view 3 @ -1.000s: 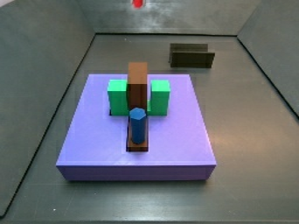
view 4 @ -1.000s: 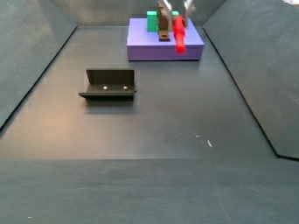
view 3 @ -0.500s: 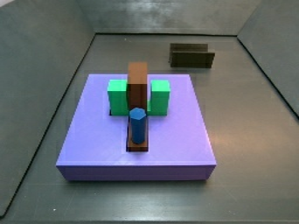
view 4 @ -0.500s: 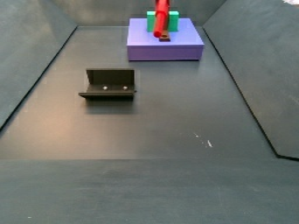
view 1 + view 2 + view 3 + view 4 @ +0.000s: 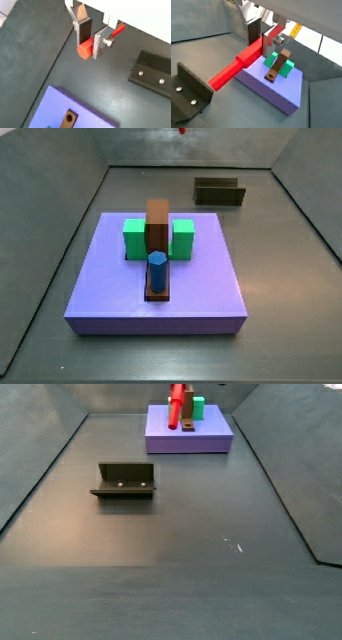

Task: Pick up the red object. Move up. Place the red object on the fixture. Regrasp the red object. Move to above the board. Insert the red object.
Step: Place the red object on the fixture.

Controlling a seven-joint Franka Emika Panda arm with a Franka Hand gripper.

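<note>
The work area is a dark grey, matte floor (image 5: 174, 554) enclosed by low grey walls (image 5: 40, 444) that slope outward; a few small light scuffs mark the floor near its middle in a side view. The back wall looks like brushed grey metal in a side view (image 5: 174, 148).

The gripper (image 5: 92, 47) is high above the floor, and its flat silver fingers (image 5: 101, 42) with dark pads are clamped narrowly on the red object (image 5: 85, 49). In a wrist view the red object (image 5: 238, 64) runs as a long bar out from between the fingers, its free end reaching down and away from them. In a side view it hangs nearly upright in front of the board (image 5: 189, 432), its upper end cut off by the frame edge; the gripper itself is out of frame there. In a side view only a small red tip (image 5: 182, 131) shows at the top edge, above the back wall.

The board (image 5: 156, 278) lies flat on the floor, a lavender-purple slab. On it stand two green blocks (image 5: 135, 238), a tall brown block (image 5: 158, 226) between them, and a blue peg (image 5: 158, 271) upright just in front of the brown block.

The fixture (image 5: 126, 480) stands on the floor well apart from the board, a dark bracket with raised walls and two pale screw heads on its face. In both wrist views it shows at the frame edge (image 5: 155, 75) (image 5: 188, 97).
</note>
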